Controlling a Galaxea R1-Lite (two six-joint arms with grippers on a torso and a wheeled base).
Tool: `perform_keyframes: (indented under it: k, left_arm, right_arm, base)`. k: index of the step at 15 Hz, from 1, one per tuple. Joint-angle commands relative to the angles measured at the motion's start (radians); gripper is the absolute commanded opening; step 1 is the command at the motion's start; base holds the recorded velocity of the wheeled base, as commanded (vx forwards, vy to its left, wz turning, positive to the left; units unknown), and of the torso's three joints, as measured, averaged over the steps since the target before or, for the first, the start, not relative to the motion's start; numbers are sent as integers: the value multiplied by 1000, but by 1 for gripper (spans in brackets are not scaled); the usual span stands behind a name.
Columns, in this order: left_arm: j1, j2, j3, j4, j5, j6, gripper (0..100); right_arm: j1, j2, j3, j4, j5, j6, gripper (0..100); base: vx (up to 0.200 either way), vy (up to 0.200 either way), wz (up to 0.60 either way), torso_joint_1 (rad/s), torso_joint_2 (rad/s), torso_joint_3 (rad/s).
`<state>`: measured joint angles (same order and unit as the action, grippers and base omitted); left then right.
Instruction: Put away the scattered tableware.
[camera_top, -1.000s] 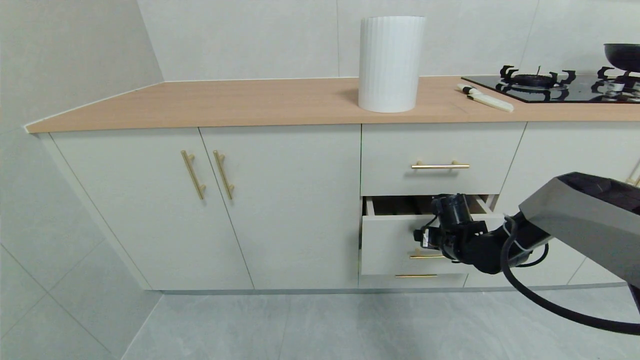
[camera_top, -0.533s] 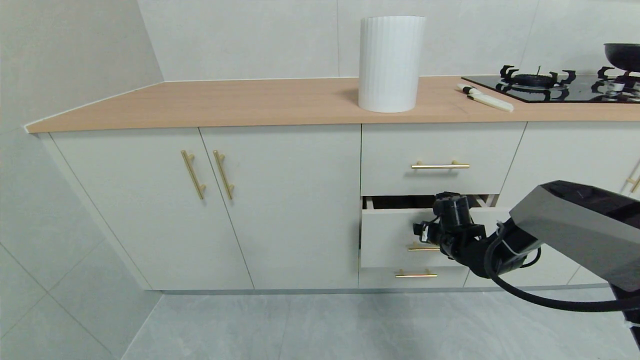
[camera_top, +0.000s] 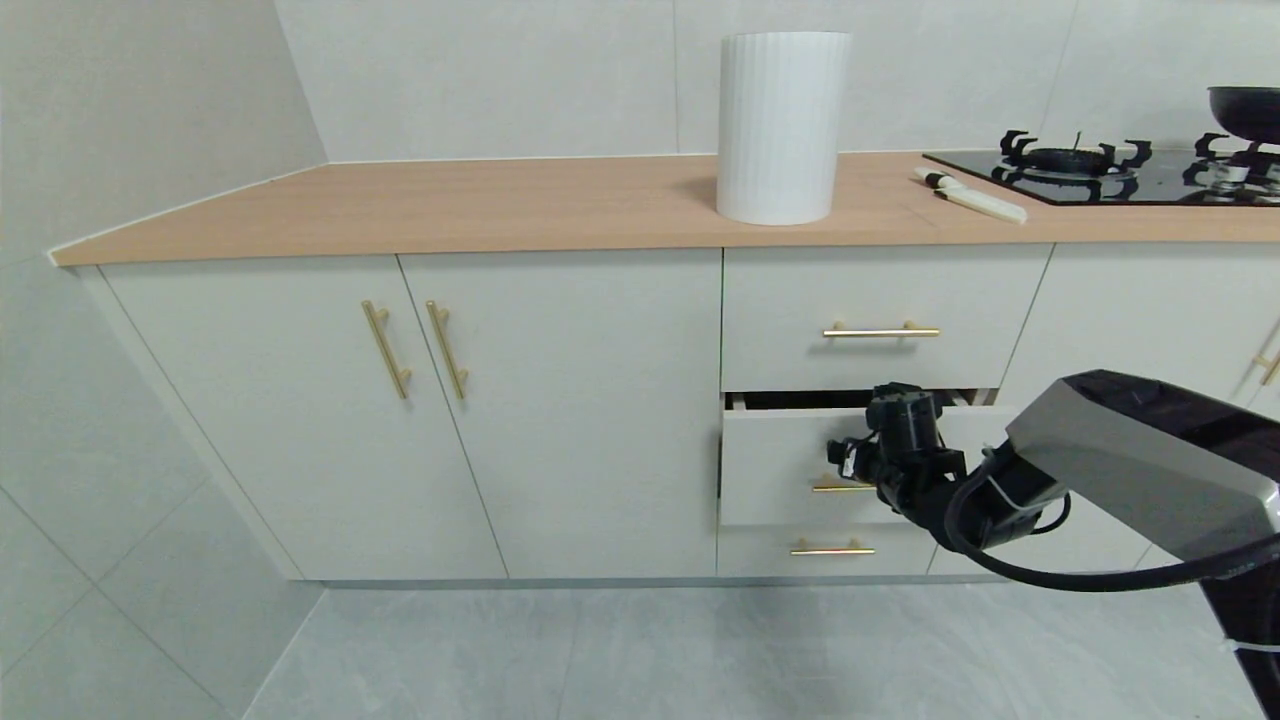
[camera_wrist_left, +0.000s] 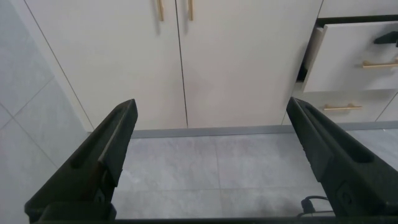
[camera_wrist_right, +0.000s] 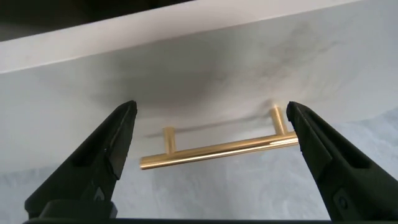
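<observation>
A cream-handled knife (camera_top: 968, 195) lies on the wooden counter (camera_top: 450, 205), right of a tall white ribbed container (camera_top: 780, 125). Below it the middle drawer (camera_top: 780, 460) stands slightly out, with a narrow dark gap along its top. My right gripper (camera_top: 848, 470) is up against the drawer front at its gold handle (camera_top: 835, 487). In the right wrist view the right gripper (camera_wrist_right: 210, 112) is open, its fingers on either side of the handle (camera_wrist_right: 217, 149), close to the white drawer front (camera_wrist_right: 205, 62). My left gripper (camera_wrist_left: 211, 106) hangs open over the floor, facing the cabinet doors.
A black gas hob (camera_top: 1110, 170) with a dark pan (camera_top: 1245, 108) sits at the counter's right end. Two cupboard doors with gold handles (camera_top: 415, 350) are left of the drawers. A top drawer (camera_top: 880, 320) and a bottom drawer (camera_top: 830, 550) are shut. The grey tiled floor (camera_top: 600, 650) lies in front.
The middle drawer has slid inward and the gap at its top has narrowed. My right arm has moved toward the cabinet with it.
</observation>
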<state>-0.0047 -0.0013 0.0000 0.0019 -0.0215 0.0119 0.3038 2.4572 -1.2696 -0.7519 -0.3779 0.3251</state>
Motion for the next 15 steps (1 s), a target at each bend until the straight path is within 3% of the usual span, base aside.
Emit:
perform_keyframes:
  k: [1,15]
  left_arm:
    - [0,1,0,1,0,0,100]
    - [0,1,0,1,0,0,100]
  right_arm:
    - [-8,19,-16,-24,-1,2,100]
    - [-38,108,-183,-56,-73,43,100]
  base:
    - [0,0,0,0,0,0]
    - [0,0,0,0,0,0]
